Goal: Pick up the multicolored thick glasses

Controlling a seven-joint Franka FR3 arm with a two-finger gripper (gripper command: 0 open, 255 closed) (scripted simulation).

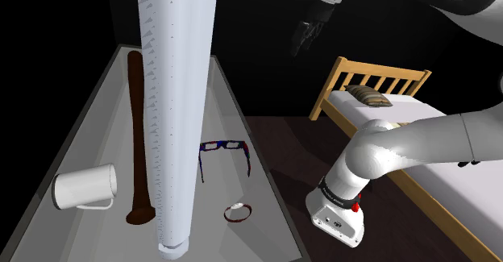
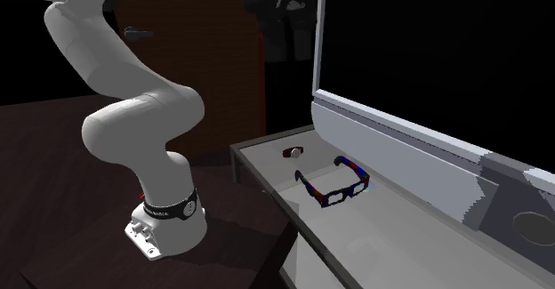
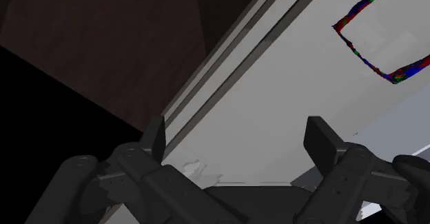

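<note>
A long grey table (image 1: 93, 127) holds everything. The all-black two-finger gripper (image 3: 238, 129) hangs well above it, fingers spread wide and gripping nothing. The multicoloured thick-rimmed glasses (image 1: 224, 147) lie unfolded on the table, near a small dark round band (image 1: 238, 212).

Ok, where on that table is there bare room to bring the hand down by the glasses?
Bare table lies between the glasses and the ring, and beyond the glasses beside the white panel, toward the shoulder view's top. On the panel's other side it is tighter: the bat and the white mug lie close together.
</note>
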